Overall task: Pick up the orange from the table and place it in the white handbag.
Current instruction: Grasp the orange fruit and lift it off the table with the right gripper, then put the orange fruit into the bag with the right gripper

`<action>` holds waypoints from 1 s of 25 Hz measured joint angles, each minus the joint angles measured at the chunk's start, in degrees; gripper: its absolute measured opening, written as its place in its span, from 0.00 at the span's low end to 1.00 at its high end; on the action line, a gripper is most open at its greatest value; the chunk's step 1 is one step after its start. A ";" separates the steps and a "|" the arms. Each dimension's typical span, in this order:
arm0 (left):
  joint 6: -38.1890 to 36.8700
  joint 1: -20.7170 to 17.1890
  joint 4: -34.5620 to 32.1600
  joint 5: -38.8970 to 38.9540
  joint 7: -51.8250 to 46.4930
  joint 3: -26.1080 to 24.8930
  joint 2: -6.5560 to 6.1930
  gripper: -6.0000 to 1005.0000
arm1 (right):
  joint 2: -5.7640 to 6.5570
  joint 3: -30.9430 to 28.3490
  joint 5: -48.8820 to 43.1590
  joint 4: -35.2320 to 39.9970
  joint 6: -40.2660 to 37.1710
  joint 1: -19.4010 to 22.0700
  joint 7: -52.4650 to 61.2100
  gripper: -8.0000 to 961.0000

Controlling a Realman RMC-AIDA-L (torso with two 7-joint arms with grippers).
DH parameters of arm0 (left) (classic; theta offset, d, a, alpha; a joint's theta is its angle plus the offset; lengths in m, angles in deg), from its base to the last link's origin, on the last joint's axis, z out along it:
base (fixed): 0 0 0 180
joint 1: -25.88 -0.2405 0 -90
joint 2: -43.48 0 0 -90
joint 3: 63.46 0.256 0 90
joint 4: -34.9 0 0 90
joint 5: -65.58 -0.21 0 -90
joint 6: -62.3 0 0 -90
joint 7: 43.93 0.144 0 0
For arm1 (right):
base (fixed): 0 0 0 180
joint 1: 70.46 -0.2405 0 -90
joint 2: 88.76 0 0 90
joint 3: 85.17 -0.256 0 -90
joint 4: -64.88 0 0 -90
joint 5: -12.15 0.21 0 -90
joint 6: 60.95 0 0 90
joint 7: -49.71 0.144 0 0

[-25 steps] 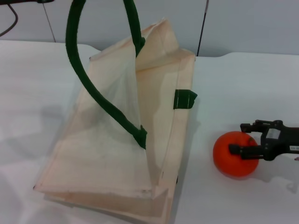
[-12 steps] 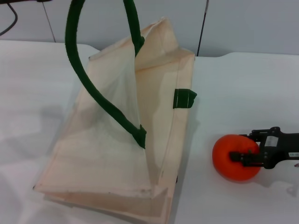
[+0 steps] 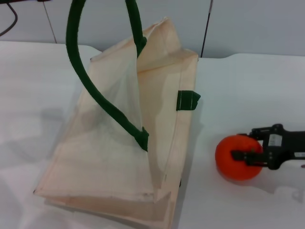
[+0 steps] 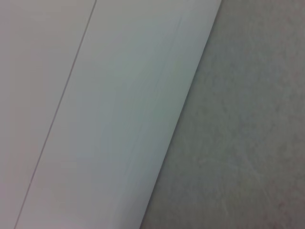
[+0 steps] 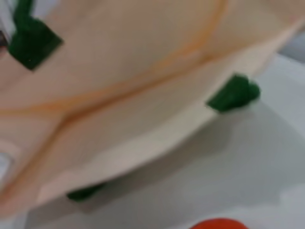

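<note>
The orange (image 3: 230,161) sits at the right of the white table (image 3: 243,86), to the right of the white handbag (image 3: 109,143). My right gripper (image 3: 247,143) reaches in from the right edge, its black fingers (image 3: 242,155) closing on the far and near sides of the orange. A sliver of the orange (image 5: 219,223) also shows in the right wrist view, below the bag's side (image 5: 119,71). The bag's mouth is held open, one dark green handle (image 3: 76,52) pulled up out of the picture. My left gripper is out of view.
A green tab (image 3: 188,100) sticks out of the bag's right edge toward the orange. The table's back edge meets a grey wall (image 3: 257,24). The left wrist view shows only a pale panel (image 4: 119,114) and a grey surface.
My right gripper and the orange have shifted a little to the left, toward the bag. The bag has not moved.
</note>
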 joint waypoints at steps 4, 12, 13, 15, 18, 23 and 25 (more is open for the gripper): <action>0.00 0.08 0.00 0.02 -0.04 0.00 -0.02 0.15 | 0.03 -0.05 4.86 0.71 0.40 0.62 -1.88 0.57; -0.01 0.39 0.00 0.03 -0.17 0.00 -0.04 0.15 | -0.28 0.11 13.78 3.00 2.31 -0.53 -2.83 0.50; -0.01 0.40 0.00 0.03 -0.28 0.00 -0.04 0.15 | -0.34 0.19 15.30 3.01 3.41 -1.14 -3.47 0.49; -0.01 0.45 0.00 0.03 -0.53 0.00 -0.04 0.15 | -0.45 0.31 17.52 3.02 5.98 -2.27 -4.81 0.48; -0.01 0.91 0.00 -0.01 -0.71 0.00 -0.09 0.15 | -1.05 0.61 18.53 2.75 7.79 -4.49 -5.78 0.46; -0.01 2.05 0.00 -0.18 -1.09 0.00 -0.11 0.15 | -1.79 4.34 18.40 0.29 6.93 -8.02 -5.99 0.41; -0.01 2.13 0.00 -0.19 -1.21 0.00 -0.12 0.15 | -1.84 6.11 18.43 -2.13 5.46 -9.95 -6.30 0.40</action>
